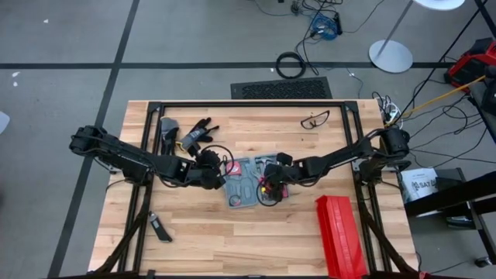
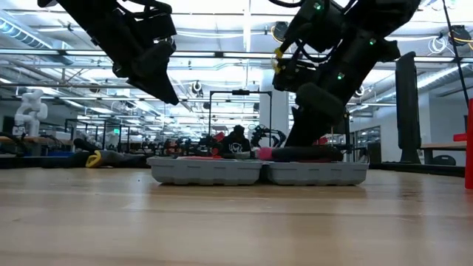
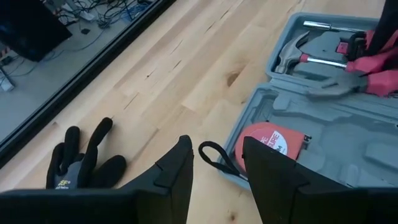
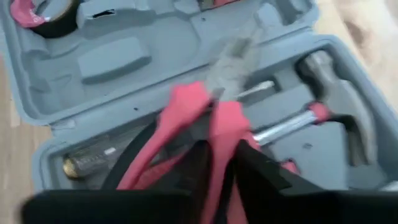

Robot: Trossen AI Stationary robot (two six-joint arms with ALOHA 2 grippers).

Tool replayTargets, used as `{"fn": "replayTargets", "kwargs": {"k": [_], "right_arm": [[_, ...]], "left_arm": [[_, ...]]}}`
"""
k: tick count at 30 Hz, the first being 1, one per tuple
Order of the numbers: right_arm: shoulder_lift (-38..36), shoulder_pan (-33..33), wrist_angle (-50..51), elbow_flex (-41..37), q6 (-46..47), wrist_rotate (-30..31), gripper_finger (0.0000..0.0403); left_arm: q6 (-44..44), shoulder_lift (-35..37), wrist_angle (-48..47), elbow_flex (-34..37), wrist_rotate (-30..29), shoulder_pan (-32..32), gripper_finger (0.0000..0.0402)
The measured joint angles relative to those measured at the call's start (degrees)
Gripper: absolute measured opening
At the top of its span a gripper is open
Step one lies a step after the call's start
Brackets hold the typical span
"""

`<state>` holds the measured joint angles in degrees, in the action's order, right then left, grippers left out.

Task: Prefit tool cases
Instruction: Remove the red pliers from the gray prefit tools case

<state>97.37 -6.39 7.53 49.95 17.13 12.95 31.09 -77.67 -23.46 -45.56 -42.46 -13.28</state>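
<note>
The tool case (image 1: 246, 184) lies open on the wooden table; both blue-grey halves rest flat with their grey moulded slots up (image 2: 259, 171). In it lie a red tape measure (image 3: 270, 143) and a hammer (image 3: 298, 56). My right gripper (image 4: 227, 165) is over the case's right half, shut on red-handled pliers (image 4: 214, 118). My left gripper (image 3: 217, 168) hovers open above the case's left edge, with the tape measure's black loop (image 3: 214, 158) below the gap between its fingers. My right gripper pinches the pliers' red handles (image 4: 225, 134) between its two fingers. It comes slanting down from the table's right side, with the fingers lying along the pliers. The grey jaws (image 4: 239, 62) point away from the fingers over the case's slots. Whether the pliers rest on the case I cannot tell.
Black gloves (image 1: 198, 133) lie at the far left and safety glasses (image 1: 314, 120) at the far right. A long red ribbed box (image 1: 341, 236) stands near the front right. A small dark tool (image 1: 160, 229) lies at the front left.
</note>
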Motion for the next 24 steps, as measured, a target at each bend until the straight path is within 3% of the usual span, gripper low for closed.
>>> {"fn": "replayTargets", "kwargs": {"k": [8,14,18,24], "right_arm": [[-6.31,0.02,2.73,-0.04,-0.83,0.46,0.0034],[-14.65,1.54,22.09,0.02,3.65,12.00,0.0034],[-17.54,3.24,33.51,-0.26,9.45,15.59,0.0034],[-18.22,5.92,26.92,-7.86,10.97,13.71,0.0034]], "left_arm": [[0.01,0.00,0.04,0.00,-0.02,0.00,0.0146],[0.04,0.00,0.09,0.00,-0.02,0.00,0.0146],[0.02,0.00,0.09,0.00,-0.04,0.00,0.0146],[0.02,0.00,0.00,0.00,-0.04,0.00,0.0146]]}}
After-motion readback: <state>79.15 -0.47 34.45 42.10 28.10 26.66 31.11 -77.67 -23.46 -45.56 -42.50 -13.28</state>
